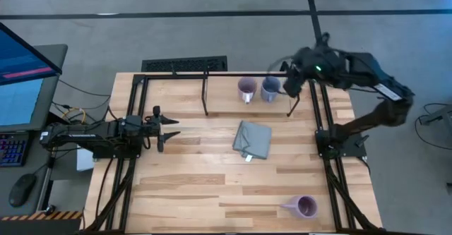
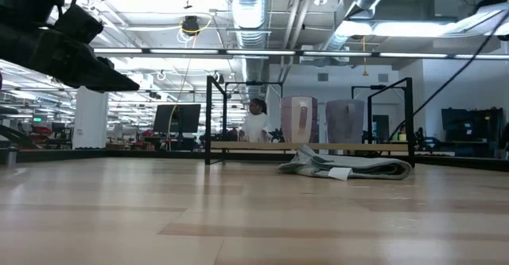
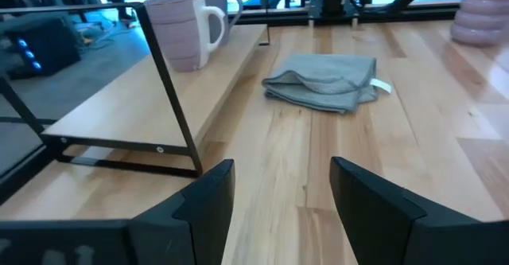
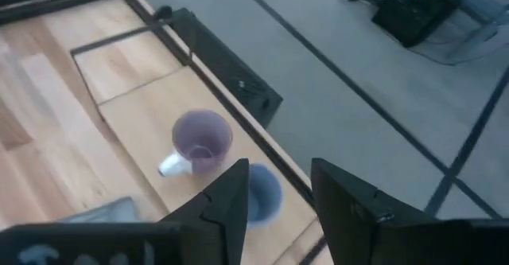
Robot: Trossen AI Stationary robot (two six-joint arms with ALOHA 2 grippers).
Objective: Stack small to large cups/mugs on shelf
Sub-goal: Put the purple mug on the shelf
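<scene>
While two mugs are already standing side by side on the black shelf point(image 1: 247, 76) at the table's twelve-o'clock edge, the pale lavender mug point(image 1: 246, 89) beside the blue-grey mug point(image 1: 270, 89), the third, the purple mug point(image 1: 306, 207), is sitting alone near the five-o'clock corner, well apart from the rack. The step in hand looks like the finish of placing the blue-grey mug: the right gripper point(image 1: 291, 81) is hovering above and just at three o'clock of it, jaws standing apart and holding nothing, the mug showing below between them in the right wrist view. The next move, as I judge it, is calling for that arm to be travelling across the table toward five o'clock and coming down over the purple mug's rim or handle, steering clear of the grey cloth point(image 1: 253, 139) lying mid-table. The left gripper point(image 1: 168, 128) is waiting at nine o'clock, jaws wide and empty, pointing toward the cloth.
</scene>
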